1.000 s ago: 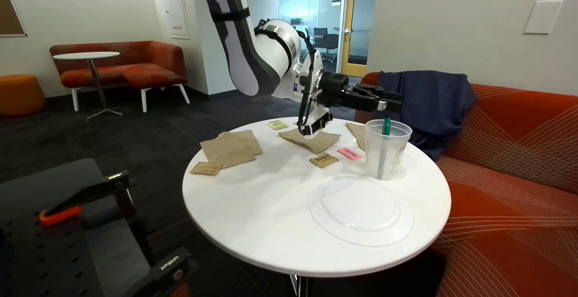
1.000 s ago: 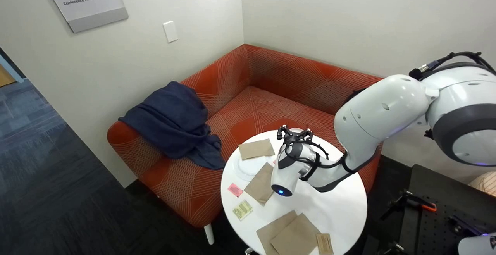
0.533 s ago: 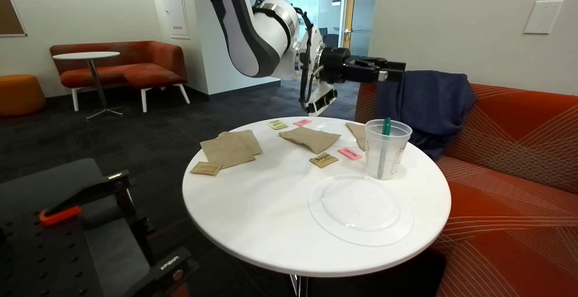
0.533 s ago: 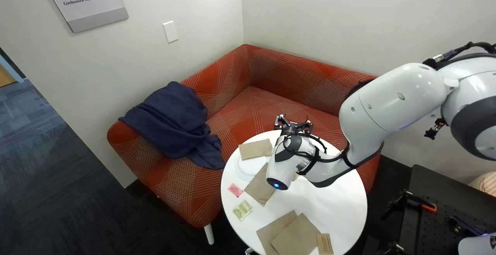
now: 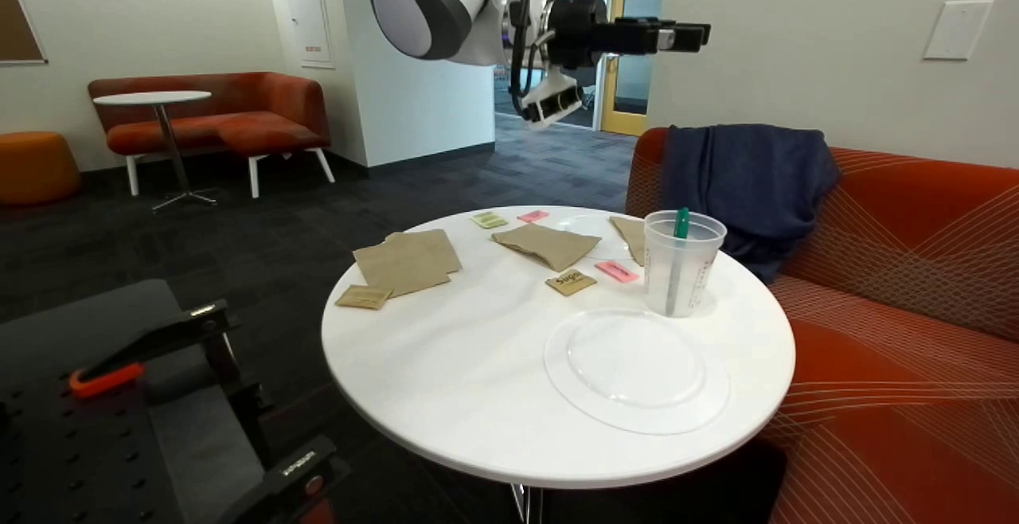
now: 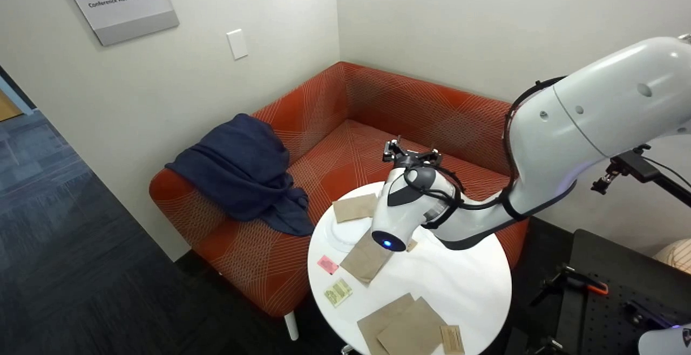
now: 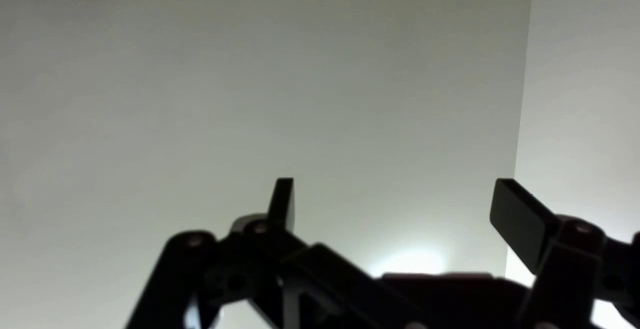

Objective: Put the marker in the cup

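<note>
High over the desk (image 5: pixel 462 389), toward the edge facing the red sofa (image 5: pixel 884 333), I've got the jaws up & away: they've just lifted well off the cup (image 5: pixel 699 271), so I'd call this the retreat after the drop. They're spread wide, nothing btwn 'em but bare wall (image 7: pixel 380 114) in the wrist view. The marker (image 5: pixel 682 223) is inside the cup, leaning slightly, green end up at the rim, duller body showing thru the plastic. Task looks done IMO; prob. only parking left, & w/ that much gap I see little risk of knocking it over.

Vs. 1 sec ago: jaws sat just over the rim & tipped a bit down in an exterior view; now they're much higher & abt level. Cup's in the same spot nr the sofa-side edge, marker's lean unchanged. The pink packet (image 5: pixel 617 271) nr the cup & the clear plate (image 5: pixel 637 365) toward the desk's near edge in that view haven't moved either. Catch: in an exterior view the arm (image 6: pixel 572 123) blocks the cup, so I can't cross-check the marker from there.
</note>
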{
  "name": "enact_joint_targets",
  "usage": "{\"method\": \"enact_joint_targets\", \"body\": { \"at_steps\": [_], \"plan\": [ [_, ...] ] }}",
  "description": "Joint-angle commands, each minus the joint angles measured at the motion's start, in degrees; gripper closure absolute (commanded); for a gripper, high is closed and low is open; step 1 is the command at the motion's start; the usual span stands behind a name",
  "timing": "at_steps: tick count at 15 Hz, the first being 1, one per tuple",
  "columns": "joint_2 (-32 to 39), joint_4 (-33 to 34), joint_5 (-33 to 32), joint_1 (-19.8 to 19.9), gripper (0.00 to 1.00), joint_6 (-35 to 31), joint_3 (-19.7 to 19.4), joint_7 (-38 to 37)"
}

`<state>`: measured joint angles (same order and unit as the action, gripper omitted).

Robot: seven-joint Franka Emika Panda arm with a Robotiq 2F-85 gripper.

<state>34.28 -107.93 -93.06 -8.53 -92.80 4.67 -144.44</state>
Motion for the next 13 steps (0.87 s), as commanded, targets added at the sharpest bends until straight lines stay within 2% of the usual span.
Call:
{"method": "enact_joint_targets", "body": {
  "at_steps": [1,7,8,13],
  "plan": [
    [-7.8,-5.3,2.3,1.2,0.00,-1.6,1.9,4.1],
    [-12.3,-6.4,5.7,0.7,0.00,-2.1,3.3,8.9],
    [-9.3,-4.1,4.5,0.1,0.00,-0.4,2.6,7.2],
    [-10.1,-4.6,4.9,0.1,0.00,-0.6,3.0,8.0]
  ]
}}
